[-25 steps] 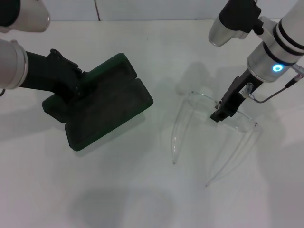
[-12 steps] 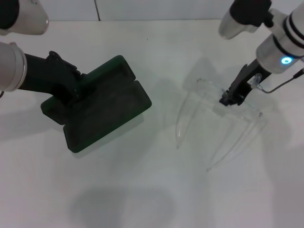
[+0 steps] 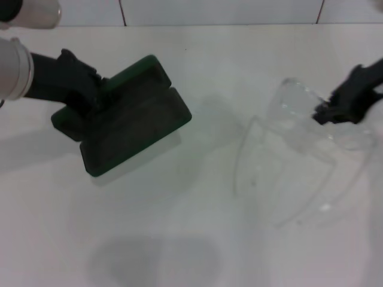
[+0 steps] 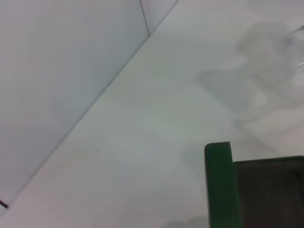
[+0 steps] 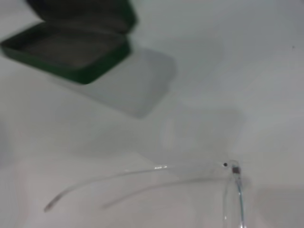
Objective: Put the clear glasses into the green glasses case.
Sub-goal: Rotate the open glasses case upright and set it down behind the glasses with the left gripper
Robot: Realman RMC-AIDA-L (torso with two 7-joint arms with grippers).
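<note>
The green glasses case point(image 3: 134, 119) is held open in the air over the left of the white table point(image 3: 197, 54), dark lining up. My left gripper point(image 3: 90, 103) grips its left end. The case's green rim point(image 4: 217, 183) also shows in the left wrist view. The clear glasses point(image 3: 287, 104) hang in the air at the right, arms pointing toward me, with my right gripper point(image 3: 324, 112) shut on the front frame. In the right wrist view the glasses' arms point(image 5: 142, 173) and a hinge point(image 5: 232, 166) stretch out, and the open case point(image 5: 71, 45) shows beyond them.
The white table has a tiled wall point(image 3: 209, 11) behind it. Soft shadows fall on the table under the case and the glasses. Nothing stands on the surface in view.
My right gripper has risen and moved right with the clear glasses, which now look larger and hang off the table. The case has shifted only slightly in the left gripper.
</note>
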